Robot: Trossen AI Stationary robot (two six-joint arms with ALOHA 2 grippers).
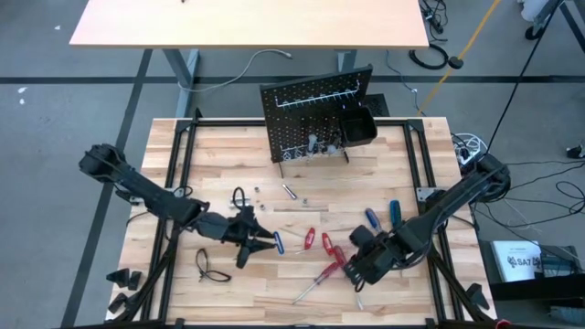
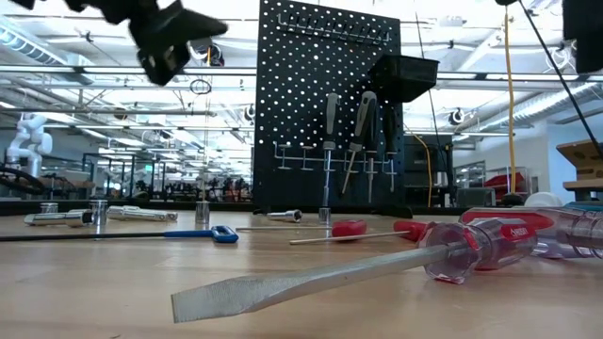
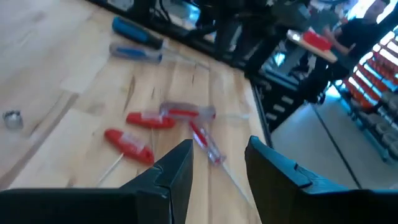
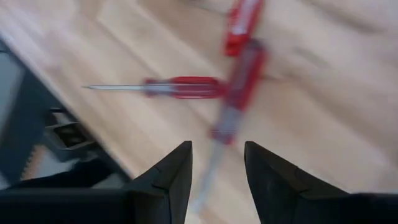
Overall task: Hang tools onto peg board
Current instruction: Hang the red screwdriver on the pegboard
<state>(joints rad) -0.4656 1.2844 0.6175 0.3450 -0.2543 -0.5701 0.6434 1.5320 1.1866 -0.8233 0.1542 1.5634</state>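
Left gripper (image 3: 217,171) fingers parted, empty, above worktop (image 1: 219,155); red screwdrivers (image 3: 168,118) just beyond its tips. Right gripper (image 4: 217,168) fingers parted, empty, red screwdriver (image 4: 239,81) ahead between them.

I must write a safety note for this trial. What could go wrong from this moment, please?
1. The red screwdrivers lie crossed and close together, so the open right gripper above them may grasp two, or knock one away.
2. The long clear-handled screwdriver lies near the table's front edge; a nudge may roll it off.
3. The open left gripper is empty, and the peg board already holds tools, so hanging another may disturb them.
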